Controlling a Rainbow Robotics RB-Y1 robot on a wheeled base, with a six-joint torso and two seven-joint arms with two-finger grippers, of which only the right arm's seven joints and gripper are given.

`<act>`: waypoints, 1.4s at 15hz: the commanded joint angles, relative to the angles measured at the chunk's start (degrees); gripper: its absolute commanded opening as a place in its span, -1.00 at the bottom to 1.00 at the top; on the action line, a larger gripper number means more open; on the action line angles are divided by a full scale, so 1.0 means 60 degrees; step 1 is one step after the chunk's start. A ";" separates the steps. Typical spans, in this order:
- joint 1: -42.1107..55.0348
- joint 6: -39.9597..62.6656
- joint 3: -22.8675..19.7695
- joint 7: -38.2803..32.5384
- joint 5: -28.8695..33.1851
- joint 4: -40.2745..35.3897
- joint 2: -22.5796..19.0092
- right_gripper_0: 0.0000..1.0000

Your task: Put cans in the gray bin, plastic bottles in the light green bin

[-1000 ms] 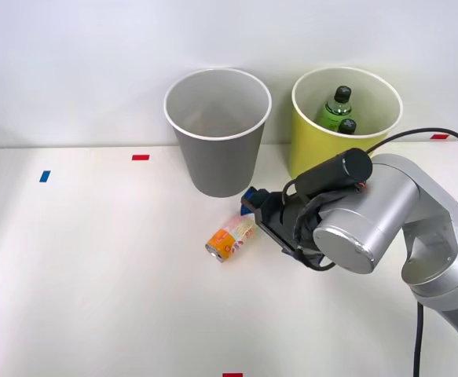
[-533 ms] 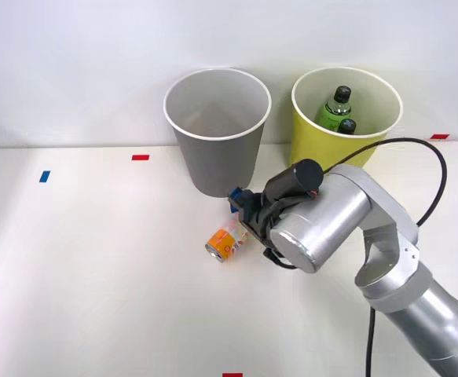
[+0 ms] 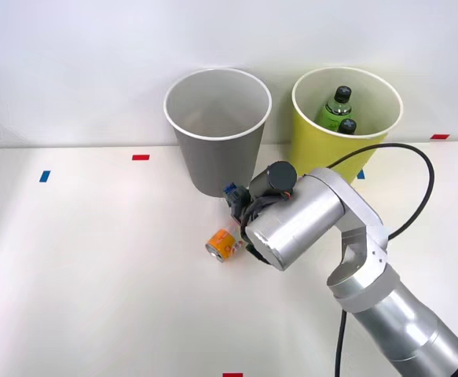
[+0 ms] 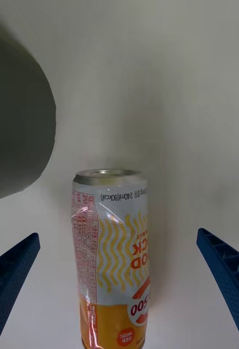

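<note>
The orange and pink-white can (image 3: 225,243) lies on its side on the white table, just in front of the gray bin (image 3: 217,169). My right gripper (image 3: 233,214) has come low over the can's far end and stands open. The wrist view has the can (image 4: 114,256) lying lengthwise between the two blue fingers (image 4: 10,278), with a gap on each side and its silver end pointing away. The gray bin's wall (image 4: 16,120) stands close beside it. Two green plastic bottles (image 3: 337,106) with black caps stand inside the light green bin (image 3: 311,153) at the back right.
Both bins stand against the back wall, side by side. Small tape marks lie on the table: red (image 3: 140,157), blue (image 3: 44,176), red at the front edge (image 3: 232,375). My arm's black cable (image 3: 417,157) loops above the table's right side.
My right arm has swung left and down toward the can, bringing the open fingers to either side of it. The can and the bins have stayed where they were.
</note>
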 commanded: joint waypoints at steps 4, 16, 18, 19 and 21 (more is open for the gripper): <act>-0.0753 0.0559 -0.0255 -0.0049 0.0055 0.1176 0.0495 1.00; -0.1075 0.0559 -0.0181 0.0376 0.0173 0.2128 0.0715 1.00; -0.1178 0.0559 -0.0196 0.0390 0.0217 0.2289 0.0788 1.00; -0.1178 0.0559 -0.0181 0.0420 0.0202 0.2304 0.0817 1.00; -0.1178 0.0559 -0.0181 0.0464 0.0202 0.2304 0.0861 1.00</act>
